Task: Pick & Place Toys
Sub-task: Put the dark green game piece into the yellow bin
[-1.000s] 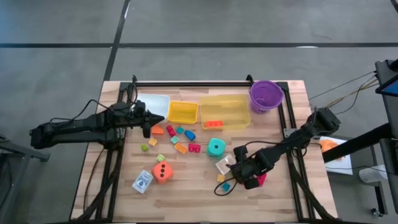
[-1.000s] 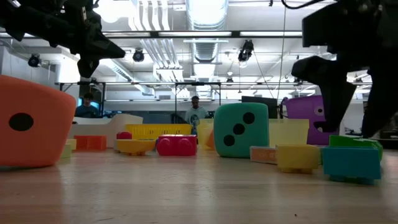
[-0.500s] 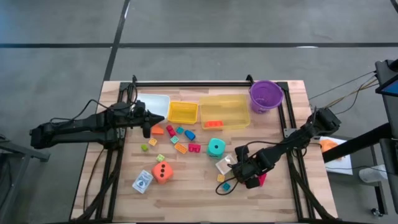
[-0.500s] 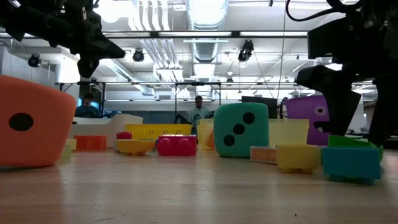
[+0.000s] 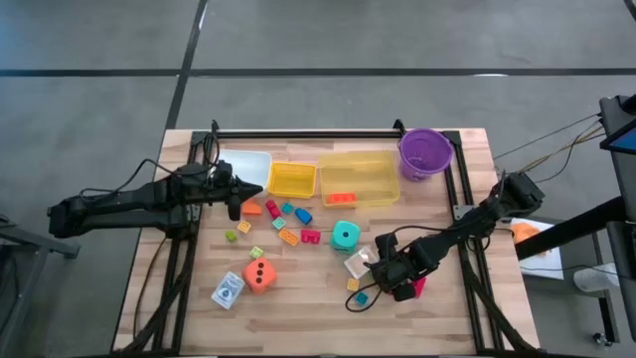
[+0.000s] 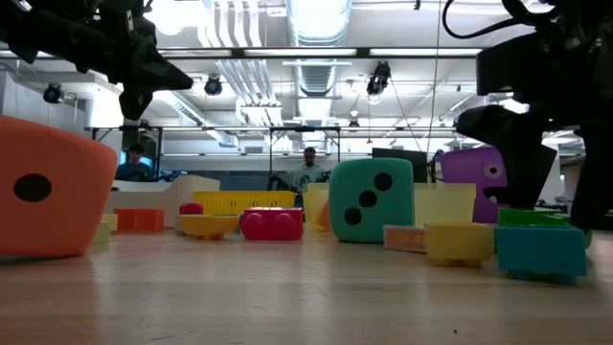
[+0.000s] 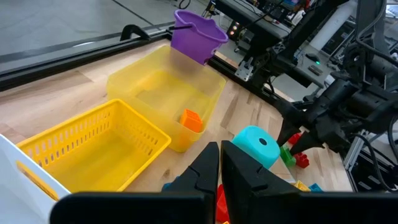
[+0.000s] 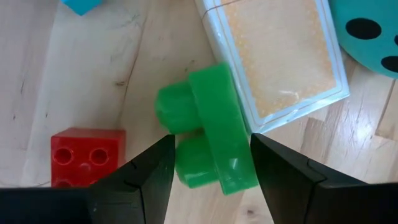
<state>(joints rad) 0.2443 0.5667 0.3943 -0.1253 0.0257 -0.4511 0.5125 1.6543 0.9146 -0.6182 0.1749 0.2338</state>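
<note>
Right wrist view: right gripper [image 8: 208, 155] low over green brick [image 8: 208, 140], fingers [image 8: 134, 180] spread, one on each side, not yet pinching. Brick's long axis ran roughly parallel to the fingers, one side touching clear box [image 8: 273, 59], red brick [image 8: 87, 155] just beside. Sat near table's [image 5: 298, 298] front-right part; right arm far nearer. Left gripper [image 7: 219, 165] pressed together, empty, hovering near left bins. Counted: one green brick, one red brick, one clear box.

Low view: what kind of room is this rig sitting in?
Probably an open robotics lab or workshop: exposed ceiling ducts and strip lights, people at workstations in the background, and a wooden table with both arms mounted over bare concrete.
</note>
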